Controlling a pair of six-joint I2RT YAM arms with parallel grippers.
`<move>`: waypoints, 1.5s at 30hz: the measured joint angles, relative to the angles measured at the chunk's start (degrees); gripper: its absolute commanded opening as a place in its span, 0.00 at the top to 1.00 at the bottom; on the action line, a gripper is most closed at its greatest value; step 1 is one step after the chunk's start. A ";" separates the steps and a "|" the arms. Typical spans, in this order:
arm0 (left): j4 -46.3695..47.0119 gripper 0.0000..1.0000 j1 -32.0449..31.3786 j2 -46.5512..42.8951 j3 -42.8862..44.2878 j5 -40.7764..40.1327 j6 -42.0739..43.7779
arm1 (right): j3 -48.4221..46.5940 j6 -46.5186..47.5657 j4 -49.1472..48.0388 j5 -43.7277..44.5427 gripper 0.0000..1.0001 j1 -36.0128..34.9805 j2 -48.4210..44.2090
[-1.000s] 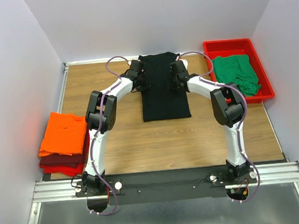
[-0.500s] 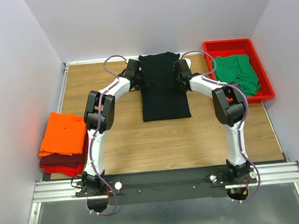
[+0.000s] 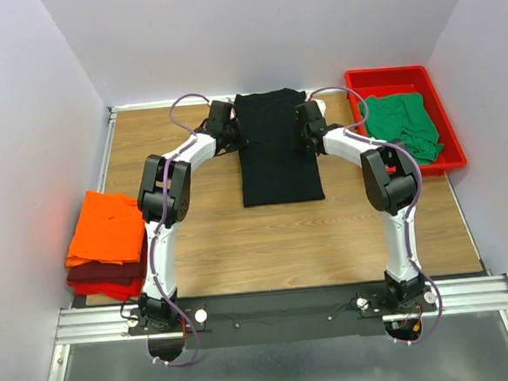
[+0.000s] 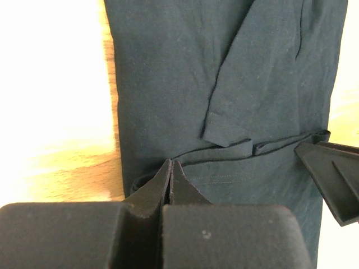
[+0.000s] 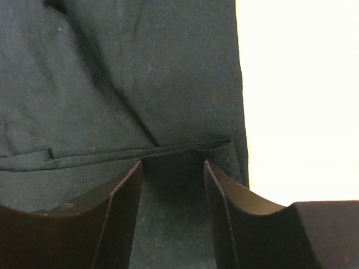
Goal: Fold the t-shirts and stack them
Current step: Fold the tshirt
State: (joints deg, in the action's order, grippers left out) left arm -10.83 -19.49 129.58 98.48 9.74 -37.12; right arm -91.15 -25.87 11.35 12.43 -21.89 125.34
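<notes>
The large black t-shirt [image 3: 278, 163] lies folded into a long strip on the far middle of the table. My left gripper [image 3: 235, 132] is at its far left edge and is shut, with its tips [image 4: 170, 163] touching the cloth's [image 4: 168, 67] folded edge. I cannot tell if any cloth is pinched. My right gripper [image 3: 303, 128] is open at the far right edge, its jaws [image 5: 173, 163] standing over a folded band of the shirt [image 5: 112, 73]. The orange t-shirt [image 3: 106, 225] lies folded on the dark red one [image 3: 103, 272] at the left. The green t-shirt [image 3: 398, 124] lies crumpled in the tray.
The rigid red plastic tray [image 3: 403, 77] stands at the far right corner. Grey walls close the table on three sides. A finger of my right gripper [image 4: 331, 174] shows at the right in the left wrist view. Bare wood [image 3: 284, 241] lies in front of the black shirt.
The left gripper has moved a little toward the far end of the black shirt, the right one outward to its right edge. The shirt has not moved.
</notes>
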 measured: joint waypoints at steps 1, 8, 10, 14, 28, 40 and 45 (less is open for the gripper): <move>0.02 1.00 0.00 0.00 -0.02 0.00 0.00 | 0.07 0.00 -0.02 0.00 0.45 0.04 0.00; -0.02 1.00 0.02 0.02 -0.02 -0.02 -0.22 | 0.57 0.02 -0.17 -0.02 0.40 0.37 -1.14; -0.07 1.00 0.02 0.02 -0.04 -0.04 -0.39 | 0.59 0.07 -0.22 0.00 0.40 0.39 -1.66; -0.39 1.00 0.02 0.09 -0.04 -0.13 -0.61 | 0.59 0.33 -0.92 0.00 0.40 0.55 -2.23; -2.54 1.00 -0.44 1.38 0.39 -3.69 -2.29 | 3.32 0.24 -2.71 0.42 0.41 0.59 -1.09; 5.11 1.00 -1.70 -9.20 -18.27 -4.98 -6.12 | 20.46 -3.78 -9.29 -2.82 0.41 0.02 -11.63; 9.62 1.00 -2.29 -16.76 -30.38 -4.85 -6.97 | 29.75 -5.81 -10.97 -5.07 0.41 -1.70 -18.40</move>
State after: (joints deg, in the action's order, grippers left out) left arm -1.21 -21.78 112.81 68.10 4.89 -44.10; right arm -61.41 -31.68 0.38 7.35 -23.59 106.94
